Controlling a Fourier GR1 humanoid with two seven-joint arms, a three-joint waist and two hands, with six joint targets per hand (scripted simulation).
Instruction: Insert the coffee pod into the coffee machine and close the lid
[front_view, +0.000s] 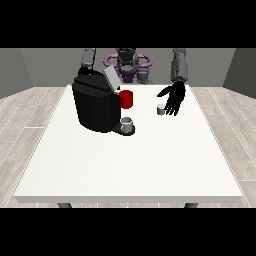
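I have the hand at the view's right (174, 98) hanging just beside the coffee pod (160, 109), at about three o'clock from it, fingers straight and spread downward, holding nothing. I read that pose as the approach to a pick: palm turned toward the pod, fingers low enough to close round it, though I cannot tell whether any finger touches it yet.

The pod is a small pale grey cylinder, standing upright on the white worktop (130, 165), well toward the twelve o'clock edge and near the robot. It looks short and smooth-sided, so I judge it would need a pinch from the sides and could tip or skid if nudged.

The coffee machine (95, 106) is a bulky black body at roughly nine o'clock from the pod, a little apart. Its lid (111, 78), a light grey flap, stands tilted up and open at the top, which suits loading: the pod slot should be reachable from above. A red part (126, 99) shows on the machine's front, and a grey cup (128, 122) sits on the drip base at its six o'clock side.

The other hand is hidden behind the machine; only its arm (88, 58) shows above, so I cannot tell its state. The pod is not yet lifted, so the whole task remains.
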